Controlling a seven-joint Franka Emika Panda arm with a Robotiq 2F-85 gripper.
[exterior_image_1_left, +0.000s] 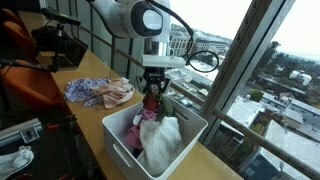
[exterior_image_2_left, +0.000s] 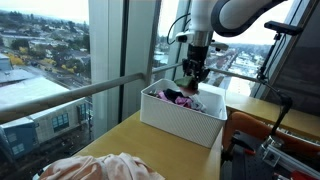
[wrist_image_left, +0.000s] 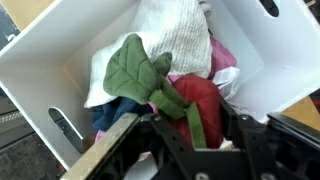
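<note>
I am hovering the black gripper (exterior_image_1_left: 152, 96) just over the white rectangular plastic bin (exterior_image_1_left: 116, 134) on the wooden counter (exterior_image_1_left: 92, 66) by the window. In the wrist view a dark red cloth (wrist_image_left: 200, 102) is lying right at the fingers, touching a green quilted cloth (wrist_image_left: 135, 65) atop the pile inside. I cannot tell whether the jaws are clamping anything. A crumpled floral garment (exterior_image_1_left: 98, 92) is lying left of the bin.

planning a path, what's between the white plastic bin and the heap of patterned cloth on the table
Only bare wooden table between the white plastic bin and the heap of patterned cloth; both exterior views show it.
</note>
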